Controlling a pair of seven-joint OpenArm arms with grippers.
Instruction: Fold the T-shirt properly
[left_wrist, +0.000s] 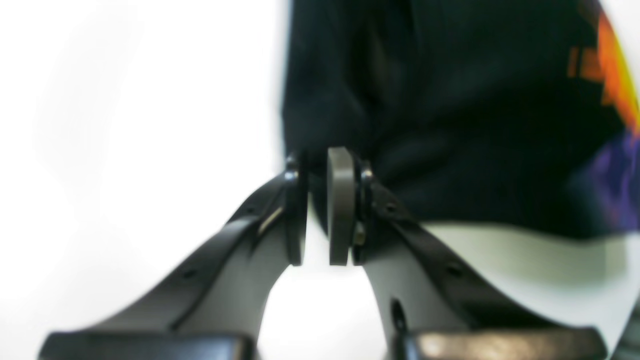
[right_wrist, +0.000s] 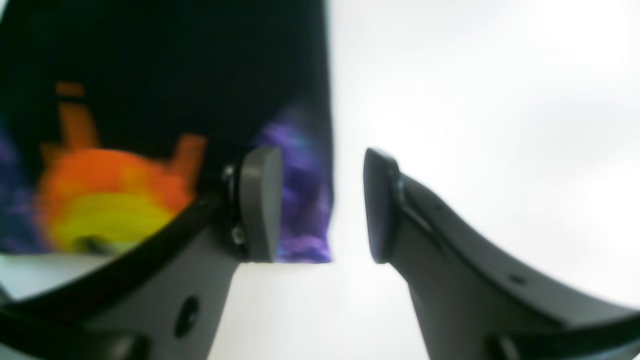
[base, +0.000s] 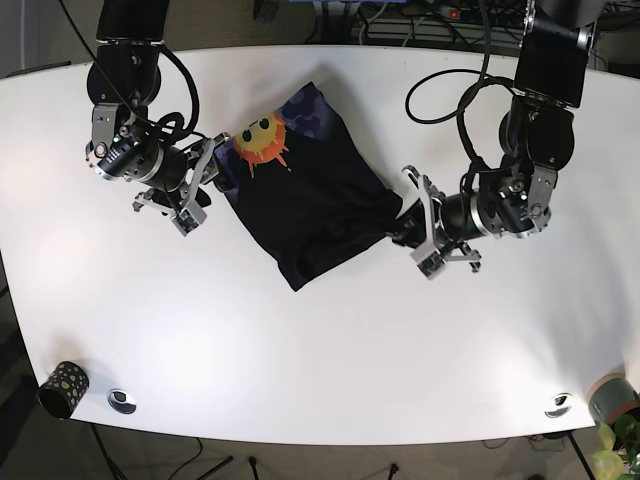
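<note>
Left hand (left_wrist: 318, 210) nearly closed at T-shirt (base: 310, 195) edge, right hand (right_wrist: 320, 205) spread beside it

Matt black cloth T-shirt (base: 315, 205) lies on a smooth white table (base: 330, 350).

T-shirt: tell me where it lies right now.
In the base view the T-shirt lies on the white table, upper centre, between the right gripper at its sun-print corner and the left gripper at its opposite edge.
</note>
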